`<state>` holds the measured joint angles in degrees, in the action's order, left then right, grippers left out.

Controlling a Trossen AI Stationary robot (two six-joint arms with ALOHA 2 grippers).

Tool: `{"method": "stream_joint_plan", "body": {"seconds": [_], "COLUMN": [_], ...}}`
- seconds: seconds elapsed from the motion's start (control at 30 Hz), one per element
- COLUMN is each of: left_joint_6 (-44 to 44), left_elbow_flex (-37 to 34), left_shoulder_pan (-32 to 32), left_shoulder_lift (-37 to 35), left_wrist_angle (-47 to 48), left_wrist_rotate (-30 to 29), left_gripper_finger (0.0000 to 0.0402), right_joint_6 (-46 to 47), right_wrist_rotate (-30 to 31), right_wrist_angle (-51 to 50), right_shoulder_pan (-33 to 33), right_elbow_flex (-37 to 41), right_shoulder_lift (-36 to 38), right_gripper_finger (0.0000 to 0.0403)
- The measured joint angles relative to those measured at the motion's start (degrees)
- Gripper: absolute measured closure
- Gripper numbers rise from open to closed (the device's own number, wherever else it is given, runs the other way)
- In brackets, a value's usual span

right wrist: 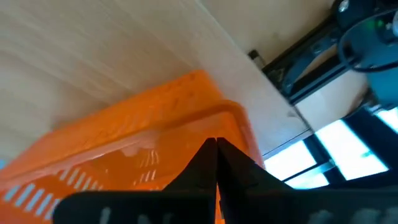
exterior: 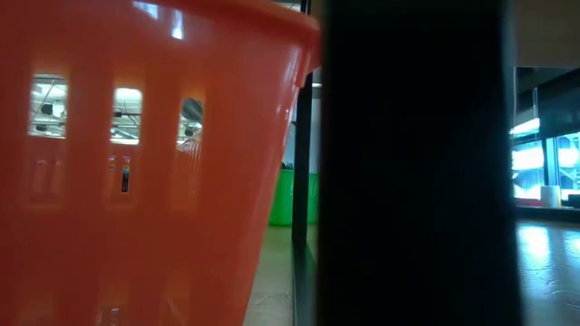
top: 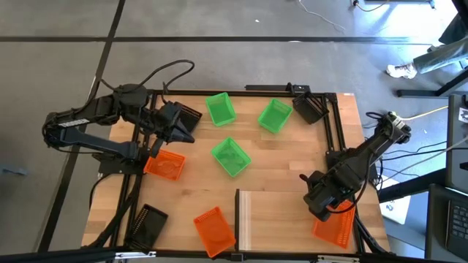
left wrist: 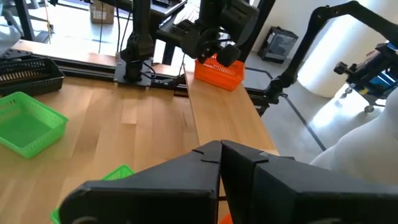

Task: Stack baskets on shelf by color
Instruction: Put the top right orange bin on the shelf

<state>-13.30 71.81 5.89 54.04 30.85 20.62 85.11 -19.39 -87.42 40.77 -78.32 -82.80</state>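
**Nine baskets loose on the table, one view almost blocked**

The low view is nearly useless. An orange basket [exterior: 136,154] fills its left half and a dark upright post [exterior: 412,163] fills most of the rest, leaving only a sliver of green between them.

In the high view a dark shape beside the left gripper [top: 184,134] is hard to read. It may be a third black basket [top: 191,115] or part of the arm.

The rest counts as follows:
- **Green baskets:** three, two at the far side [top: 221,108] [top: 275,115] and one mid-table [top: 231,156].
- **Orange baskets:** three, one by the left arm [top: 165,164], one at the near edge [top: 215,228] and one at the near right corner [top: 336,228].
- **Black baskets:** two are clear, one at the near left [top: 150,223] and one at the far right corner [top: 310,108].

All are small mesh tubs with slotted sides, lying separately at different angles.

The shelf [top: 274,219] is a pale board at the near edge, reaching from beside the middle orange basket to under the right one. The right orange basket sits on it.

The right gripper [top: 322,208] hangs over the corner orange basket. Its fingers are pressed together just above the rim, and I cannot tell whether they touch it. The basket's near part is cut off behind the fingers in the right wrist view.

The left gripper is at the far left of the table, its fingers also pressed together with nothing between them.
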Motion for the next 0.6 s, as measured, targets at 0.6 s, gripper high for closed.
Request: {"method": "stream_joint_plan", "body": {"seconds": [0.6], "left_joint_6": [-0.04], "left_elbow_flex": [0.0], "left_shoulder_pan": [0.0], "left_shoulder_lift": [0.0], "left_wrist_angle": [0.0], "left_wrist_rotate": [-0.02], "left_gripper_finger": [0.0401], "right_joint_6": [-2.45], "right_wrist_rotate": [10.7], "right_wrist_angle": [-0.38], "right_shoulder_pan": [-1.03], "right_elbow_flex": [-9.77], "right_shoulder_lift": [0.08], "right_gripper_finger": [0.0403]}}
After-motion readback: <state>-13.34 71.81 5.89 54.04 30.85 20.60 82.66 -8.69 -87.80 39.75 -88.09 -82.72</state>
